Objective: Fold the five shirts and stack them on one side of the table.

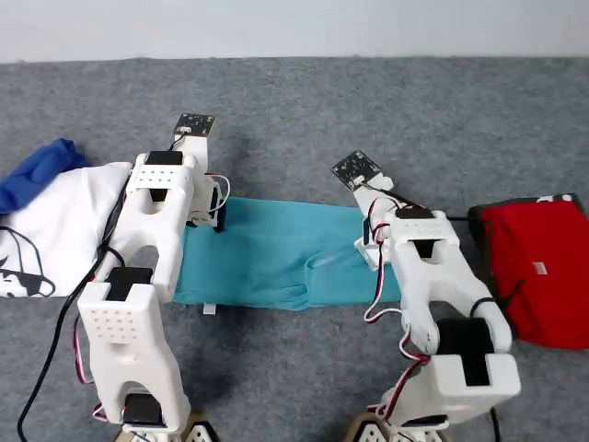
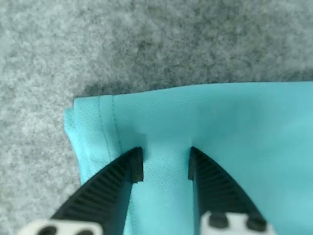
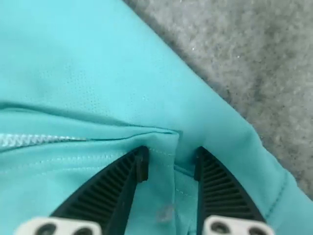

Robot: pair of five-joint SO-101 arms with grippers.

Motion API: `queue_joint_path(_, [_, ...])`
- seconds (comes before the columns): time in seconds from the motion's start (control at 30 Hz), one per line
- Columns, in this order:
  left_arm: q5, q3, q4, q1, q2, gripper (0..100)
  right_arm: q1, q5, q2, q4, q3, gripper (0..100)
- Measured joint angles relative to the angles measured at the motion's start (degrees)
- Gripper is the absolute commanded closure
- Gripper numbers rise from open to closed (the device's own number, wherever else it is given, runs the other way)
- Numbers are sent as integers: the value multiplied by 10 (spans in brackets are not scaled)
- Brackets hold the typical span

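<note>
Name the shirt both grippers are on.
The teal shirt, under the left gripper and right gripper; the white shirt, blue shirt and red shirt lie aside.

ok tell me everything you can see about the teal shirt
The teal shirt lies flat on the grey table as a long folded band stretching between the two arms. The cloth looks like a fine-meshed sports knit, with stitched hems and a wrinkle near its middle. The left gripper rests on one end near a hemmed corner, the right gripper over a folded edge at the other, both with jaws apart.
</note>
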Motion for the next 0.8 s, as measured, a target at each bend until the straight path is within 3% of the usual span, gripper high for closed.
queue_joint_path(0.27, [1, -11, 7, -5, 0, 840, -1, 0, -28, 23, 1, 830])
queue_joint_path(0.6, [47, -150, 212, -89, 5, 836, 0, 0, -292, 175, 10, 830])
queue_joint_path(0.8, [47, -221, 251, -109, 113, 836, 1, 0, -340, 216, 10, 830])
